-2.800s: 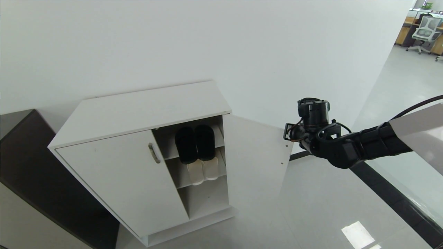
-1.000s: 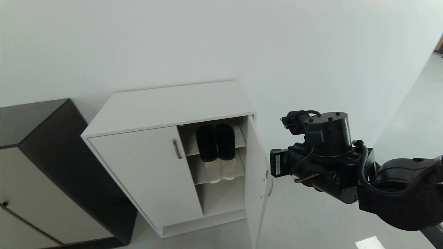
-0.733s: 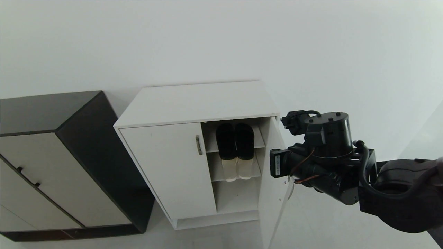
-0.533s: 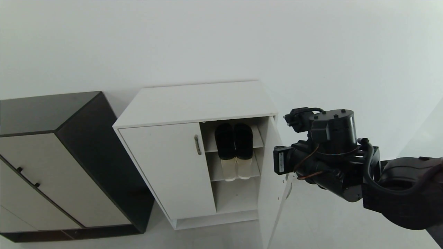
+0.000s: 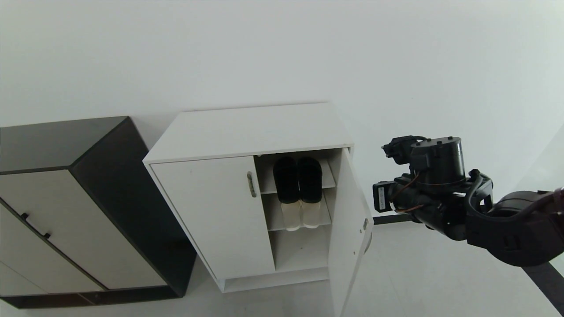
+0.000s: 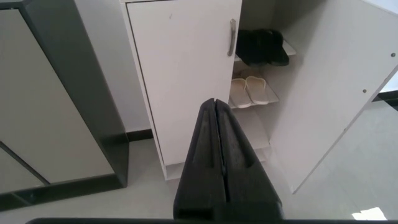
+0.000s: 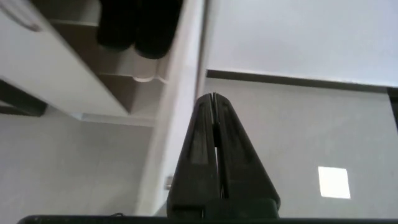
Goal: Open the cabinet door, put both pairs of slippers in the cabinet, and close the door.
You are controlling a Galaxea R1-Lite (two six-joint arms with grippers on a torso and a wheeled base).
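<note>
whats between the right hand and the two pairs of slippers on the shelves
The open white cabinet door stands between the right hand and the black slippers and white slippers; the head and right wrist views show it.

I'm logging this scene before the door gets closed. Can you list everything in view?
white cabinet: one, white, middle of the scene
left door: one, white, shut
right door: one, white, swung open
door handle: one, grey, on the left door
black slippers: one pair, black, top shelf
white slippers: one pair, off-white, shelf just below
dark cabinet: one, black with pale fronts, on the white cabinet's left
left claw: one, black, shut, empty, facing the cabinet front
right claw: one, black, shut, empty, near the right door's edge
</note>
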